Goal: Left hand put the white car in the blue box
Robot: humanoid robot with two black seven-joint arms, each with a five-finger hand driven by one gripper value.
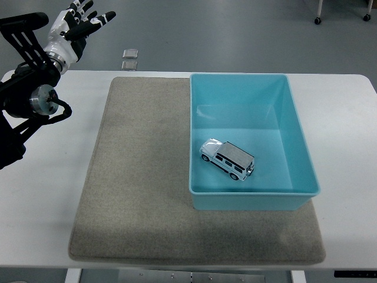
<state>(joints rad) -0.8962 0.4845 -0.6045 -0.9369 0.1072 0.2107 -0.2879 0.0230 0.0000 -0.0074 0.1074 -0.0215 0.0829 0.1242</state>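
White bench [347, 118], grey felt mat [141, 188] laid across its middle. The blue box [297, 141] sits on the right part of the mat, its left wall running along the mat's centre, its right side reaching just past the mat's right edge.

White car [227, 158] lies inside the blue box, on the floor of it, wheels down. It sits toward the near left part of the floor, angled, one end pointing at the left wall, the other toward the near right corner. It touches none of the walls that I can see. Dark windows, pale roof.

Left hand [73, 26] is up at the far left corner, above and beyond the bench's far left edge, well apart from the box and the car. Its fingers [105, 17] are spread and relaxed, pointing up and to the right, dark tips showing on white segments. They hold nothing. Black left arm [26, 100] comes in from the left edge, with a round silver joint showing over the bench's left margin; it is clear of the mat.

Two small square grey plates [130, 59] lie on the floor beyond the bench's far edge, one behind the other, just past the mat's far left corner. What they are I cannot tell.

Grey floor behind. Pale caster legs [318, 12] show at the top right corner.
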